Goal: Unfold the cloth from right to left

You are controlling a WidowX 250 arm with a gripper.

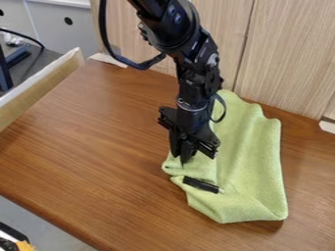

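One brown table (pixel 85 147) takes up most of the view, its grain running slantwise, with pale wood panels (pixel 288 59) standing along its far edge. The black arm (pixel 171 29) comes in from the top, left of the middle, and hangs down over the table. Under and beside it lies the green cloth (pixel 252 162), right of the table's middle, stretching from near the panels towards the near edge. It is folded over on itself, long and narrow, with a slanting crease near its lower end and a wavy far right edge. Grey fronts (pixel 56 22) with round holes stand at the upper left, behind a pale wooden rim (pixel 52 78). The gripper (pixel 181 159) points down at the cloth's left edge, around halfway along; whether it is open or closed, I cannot tell. A black cable (pixel 103 29) loops beside the arm. Smallest are two white strips (pixel 108 59) by the panels and a short black bar (pixel 201 185) lying aslant on the cloth, just below the gripper.
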